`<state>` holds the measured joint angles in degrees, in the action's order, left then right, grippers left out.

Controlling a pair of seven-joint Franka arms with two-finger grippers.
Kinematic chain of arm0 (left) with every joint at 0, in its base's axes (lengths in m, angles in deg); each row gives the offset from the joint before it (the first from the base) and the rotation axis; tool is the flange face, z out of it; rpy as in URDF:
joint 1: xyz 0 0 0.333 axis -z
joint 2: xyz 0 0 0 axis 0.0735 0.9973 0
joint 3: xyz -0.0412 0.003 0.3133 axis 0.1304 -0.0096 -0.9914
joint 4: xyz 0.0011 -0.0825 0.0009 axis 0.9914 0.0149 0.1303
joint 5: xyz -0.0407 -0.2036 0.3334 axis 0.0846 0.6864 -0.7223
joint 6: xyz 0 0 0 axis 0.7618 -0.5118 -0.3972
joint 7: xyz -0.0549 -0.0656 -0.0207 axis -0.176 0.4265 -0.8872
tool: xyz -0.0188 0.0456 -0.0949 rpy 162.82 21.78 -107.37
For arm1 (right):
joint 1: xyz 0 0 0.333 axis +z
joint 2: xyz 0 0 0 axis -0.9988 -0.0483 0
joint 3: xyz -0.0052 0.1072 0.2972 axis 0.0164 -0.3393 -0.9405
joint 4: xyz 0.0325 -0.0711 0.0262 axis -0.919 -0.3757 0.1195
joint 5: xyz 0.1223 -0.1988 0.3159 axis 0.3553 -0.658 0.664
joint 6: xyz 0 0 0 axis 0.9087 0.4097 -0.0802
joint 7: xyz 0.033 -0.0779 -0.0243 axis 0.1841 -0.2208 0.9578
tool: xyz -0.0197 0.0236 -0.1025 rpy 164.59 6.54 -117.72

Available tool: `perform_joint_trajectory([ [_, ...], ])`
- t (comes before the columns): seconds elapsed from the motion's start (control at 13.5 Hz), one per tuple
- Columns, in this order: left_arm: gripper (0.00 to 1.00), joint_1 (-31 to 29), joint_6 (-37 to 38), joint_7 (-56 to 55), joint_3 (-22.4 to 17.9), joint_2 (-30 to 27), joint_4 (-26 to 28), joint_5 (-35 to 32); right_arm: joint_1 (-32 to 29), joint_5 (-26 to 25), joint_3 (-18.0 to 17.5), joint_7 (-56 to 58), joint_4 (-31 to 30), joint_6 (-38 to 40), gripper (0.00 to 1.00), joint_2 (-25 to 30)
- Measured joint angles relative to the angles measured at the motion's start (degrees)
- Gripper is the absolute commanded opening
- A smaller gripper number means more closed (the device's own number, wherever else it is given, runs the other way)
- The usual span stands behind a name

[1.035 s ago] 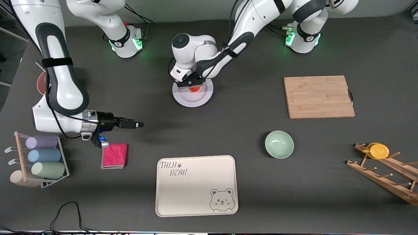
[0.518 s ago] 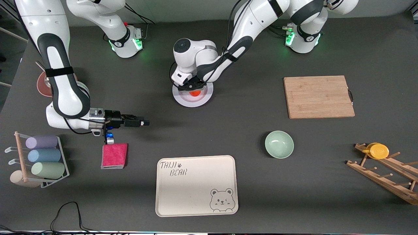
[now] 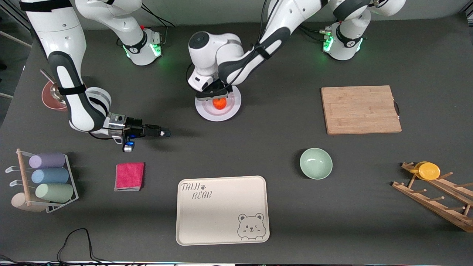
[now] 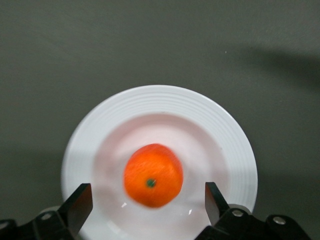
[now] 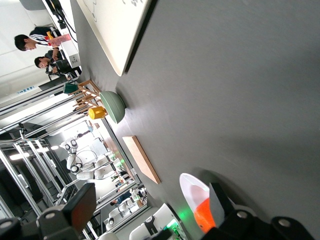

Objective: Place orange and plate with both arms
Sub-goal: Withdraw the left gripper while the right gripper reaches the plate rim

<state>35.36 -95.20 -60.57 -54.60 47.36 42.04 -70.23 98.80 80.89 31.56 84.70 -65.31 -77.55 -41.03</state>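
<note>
Two grippers stand at different jobs. The left gripper point(image 4: 148, 200) hangs over the small round bright-orange orange point(image 4: 153, 175), its black fingers point(image 4: 80, 204) spread wide with clear air on either side of the fruit, so it holds nothing; the spread leaves room to clear the fruit without nudging it. The orange sits in the shallow well of the round glossy white plate point(image 4: 235, 145), near the plate's middle, where the raised ribbed rim would likely stop it from rolling off. In the front view the left gripper point(image 3: 214, 96) covers the part of the plate point(image 3: 232, 111) farthest from the camera, with the orange point(image 3: 219, 103) showing just beneath it.

The right gripper point(image 3: 164, 132) hangs well above bare dark table, tilted somewhat downward, toward the right arm's end from the plate and well apart from it. Its fingers are parted and empty, and they point toward the plate, probably so that it can take the plate by the rim.

Nearer the front camera lie a folded pink cloth point(image 3: 129, 176), a cream rectangular bear tray point(image 3: 221, 210) and a pale green bowl point(image 3: 316, 163); a bamboo cutting board point(image 3: 360, 109) lies toward the left arm's end.
</note>
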Motion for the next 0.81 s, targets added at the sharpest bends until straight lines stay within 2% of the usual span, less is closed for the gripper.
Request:
perform_joint_trajectory([
  [0.22,1.00,-7.1,6.8,7.7,2.0,-10.1,1.7,7.3,0.1,2.9,0.0,7.8,-5.0,0.0,1.00,0.1],
  [0.44,1.00,-16.7,12.8,18.4,2.1,-20.0,5.1,13.6,0.3,5.2,-0.1,13.9,-9.7,0.0,1.00,0.8],
  [0.81,1.00,-36.8,19.1,37.3,1.8,-29.0,6.6,19.1,7.2,15.8,-0.2,22.6,-14.8,-0.1,1.00,1.4],
])
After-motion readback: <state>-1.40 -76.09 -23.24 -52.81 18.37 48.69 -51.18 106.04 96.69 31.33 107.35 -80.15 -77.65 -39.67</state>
